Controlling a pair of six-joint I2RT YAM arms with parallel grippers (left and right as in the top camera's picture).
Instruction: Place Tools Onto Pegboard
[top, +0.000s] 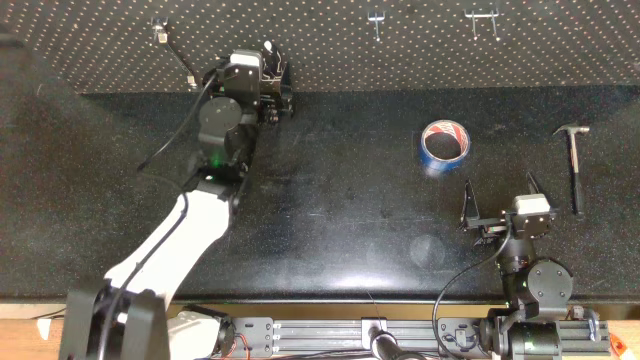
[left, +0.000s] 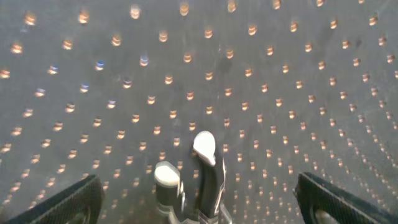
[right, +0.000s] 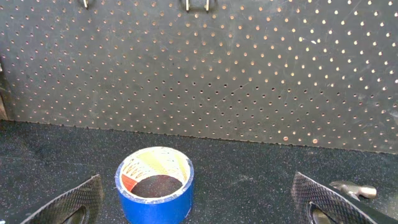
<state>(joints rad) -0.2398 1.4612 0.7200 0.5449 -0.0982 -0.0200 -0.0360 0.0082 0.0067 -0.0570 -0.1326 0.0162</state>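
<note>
Wide open, the left end effector (left: 199, 186) holds nothing: its two fingers (left: 68, 202) stand far apart, close to the face of the pegboard (top: 330, 45). Well to the left of the blue tape roll (top: 445, 145) in the top view, it is raised against the board. Between the spread fingers, touching neither, a dark two-pronged piece (left: 202, 171) with pale tips stands out from the board; whether it is a hook or part of a tool cannot be told.

The right end effector (top: 497, 200) is also spread open and empty. It sits low over the black surface (top: 330, 190), on the arm-base side of the tape roll and apart from it. The tape roll stands on its flat side on the surface, in front of the pegboard and not touching it.

A hammer (top: 573, 165) lies flat on the surface to the right of the tape roll, well apart from it, with its head towards the board. Beyond the tape roll, bare metal hooks (top: 375, 22) stick out of the pegboard. Farther left of the tape roll than the left end effector, a thin dark rod (top: 180, 60) slants down the board.
</note>
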